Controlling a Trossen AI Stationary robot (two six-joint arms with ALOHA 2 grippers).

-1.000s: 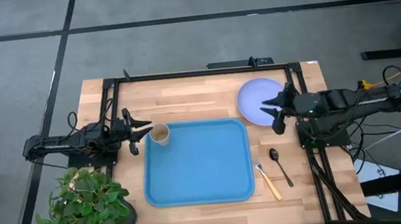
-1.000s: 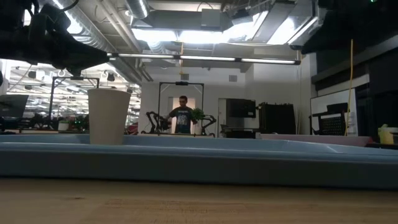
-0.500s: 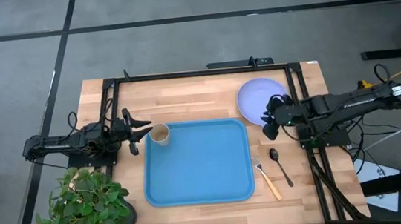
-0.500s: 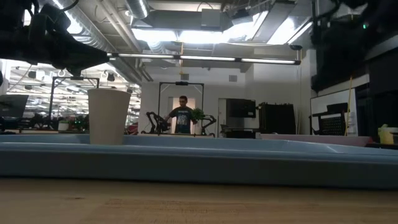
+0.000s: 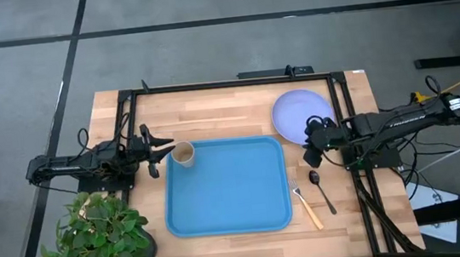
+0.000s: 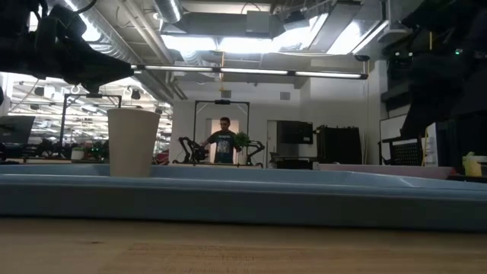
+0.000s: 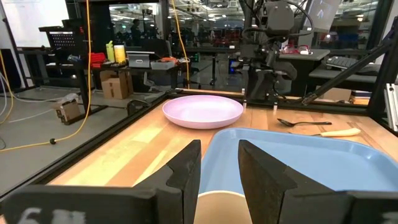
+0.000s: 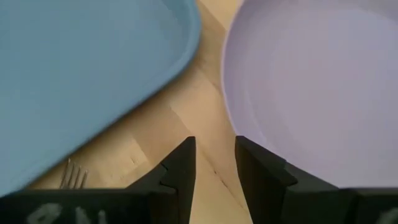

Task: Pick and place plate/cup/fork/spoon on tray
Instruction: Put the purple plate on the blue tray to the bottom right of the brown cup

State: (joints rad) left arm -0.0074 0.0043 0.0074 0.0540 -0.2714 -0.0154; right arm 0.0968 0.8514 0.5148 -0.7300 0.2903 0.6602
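The tan cup [image 5: 183, 155] stands upright in the far left corner of the blue tray [image 5: 226, 189]. My left gripper [image 5: 166, 150] is open, just left of the cup and above its rim [image 7: 217, 202]. The lavender plate [image 5: 297, 113] lies flat on the table to the right of the tray's far right corner. My right gripper [image 5: 311, 150] is open and points down over bare wood between the plate [image 8: 311, 81] and the tray [image 8: 81, 74]. The dark spoon [image 5: 320, 189] and the wooden-handled fork [image 5: 307, 206] lie on the table to the right of the tray.
A potted plant [image 5: 96, 241] stands at the near left corner. Black frame rails [image 5: 234, 83] run along the table's far, left and right sides. A person [image 6: 224, 141] stands far off in the room beyond the table.
My right gripper has gone from the plate's near edge toward the table's near edge. It has tipped from nearly level to pointing down, and now stands over the wood between plate and tray. The cup and my left gripper have stayed still.
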